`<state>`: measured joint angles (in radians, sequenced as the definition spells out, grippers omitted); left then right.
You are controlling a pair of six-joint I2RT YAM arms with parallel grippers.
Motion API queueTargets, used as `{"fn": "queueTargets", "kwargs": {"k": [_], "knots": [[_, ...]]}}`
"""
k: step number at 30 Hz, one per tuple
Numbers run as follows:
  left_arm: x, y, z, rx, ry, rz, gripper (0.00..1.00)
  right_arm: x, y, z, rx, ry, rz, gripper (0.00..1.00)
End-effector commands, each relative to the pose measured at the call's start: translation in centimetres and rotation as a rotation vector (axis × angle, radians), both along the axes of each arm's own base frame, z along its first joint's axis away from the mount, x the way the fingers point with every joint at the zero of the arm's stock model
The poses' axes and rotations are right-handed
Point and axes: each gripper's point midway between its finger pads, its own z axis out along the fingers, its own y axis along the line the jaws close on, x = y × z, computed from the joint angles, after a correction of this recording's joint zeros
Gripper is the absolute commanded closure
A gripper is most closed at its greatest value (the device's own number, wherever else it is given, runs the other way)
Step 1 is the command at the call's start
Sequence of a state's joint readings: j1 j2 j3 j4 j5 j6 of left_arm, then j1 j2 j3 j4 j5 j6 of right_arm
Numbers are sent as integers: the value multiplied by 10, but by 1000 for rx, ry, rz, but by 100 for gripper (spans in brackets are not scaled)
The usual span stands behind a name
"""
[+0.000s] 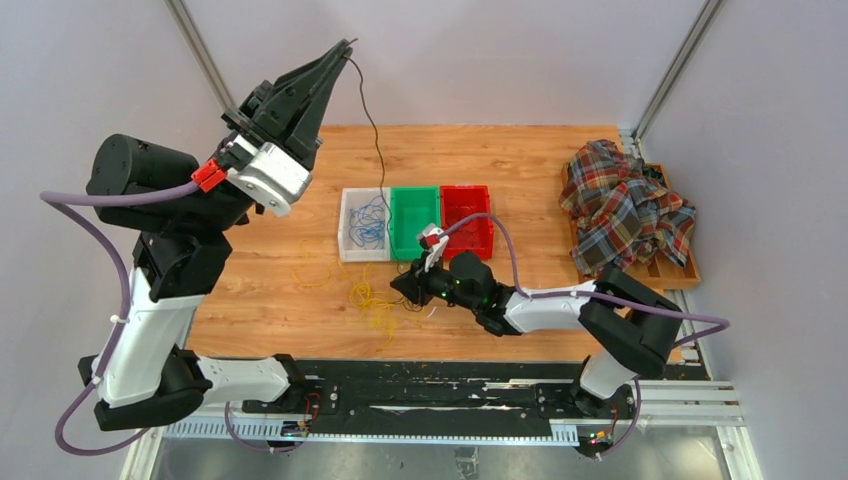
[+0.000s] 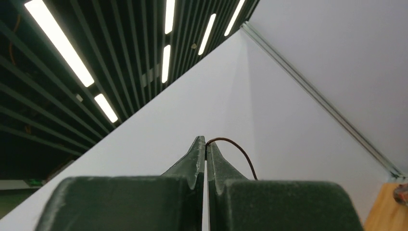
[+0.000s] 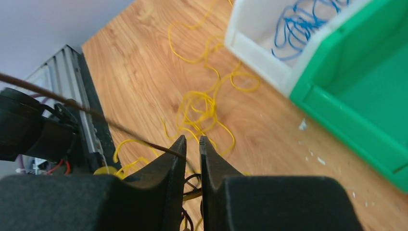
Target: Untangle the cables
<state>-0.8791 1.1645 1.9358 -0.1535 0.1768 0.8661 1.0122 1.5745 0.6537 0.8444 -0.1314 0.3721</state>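
Note:
My left gripper (image 1: 345, 48) is raised high above the table's back left, shut on the end of a dark brown cable (image 1: 372, 130). That cable (image 2: 240, 154) arcs out of the pinched tips of the left gripper (image 2: 206, 143) and runs down toward the bins. A tangle of yellow cables (image 1: 372, 300) lies on the wood in front of the bins. My right gripper (image 1: 403, 288) is low at its right edge. In the right wrist view the right gripper (image 3: 192, 139) has its jaws a narrow gap apart, dark and yellow strands in the gap. The dark cable (image 3: 72, 103) crosses its left finger. Yellow cables (image 3: 199, 108) lie just beyond.
A white bin (image 1: 347, 215) holds blue cables (image 1: 368, 222), seen also as blue cables (image 3: 303, 24) in the right wrist view. A green bin (image 1: 414, 222) and a red bin (image 1: 467, 220) stand beside it. A plaid cloth (image 1: 625, 205) covers a wooden crate (image 1: 680, 270) at the right.

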Motion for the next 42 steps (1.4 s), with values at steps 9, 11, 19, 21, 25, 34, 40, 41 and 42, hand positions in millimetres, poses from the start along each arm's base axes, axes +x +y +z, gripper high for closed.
{"fn": "queueTargets", "kwargs": {"k": [9,11,19,21,25,34,40,41,42], "knots": [[-46,55,99,-207,-356,112,99,6,-27,-51,-60,43,-154,70],[-50,62,109,-240,-375,118,100,4,-30,-57,-67,60,-164,68],[-38,45,74,-176,-285,74,100,13,-29,13,-11,-51,-175,52],[-33,38,58,-145,-250,61,100,16,-27,48,22,-101,-172,49],[-13,15,15,-69,-139,33,100,14,-17,120,132,-161,-138,47],[21,-30,-69,86,30,-7,100,13,-31,174,245,-158,-171,45],[47,-59,-111,183,92,3,100,64,-105,105,-17,-37,-503,44],[51,-64,-117,194,104,6,99,72,-120,92,-62,-2,-556,45],[56,-68,-122,203,111,9,100,77,-134,80,-99,29,-601,45]]}}
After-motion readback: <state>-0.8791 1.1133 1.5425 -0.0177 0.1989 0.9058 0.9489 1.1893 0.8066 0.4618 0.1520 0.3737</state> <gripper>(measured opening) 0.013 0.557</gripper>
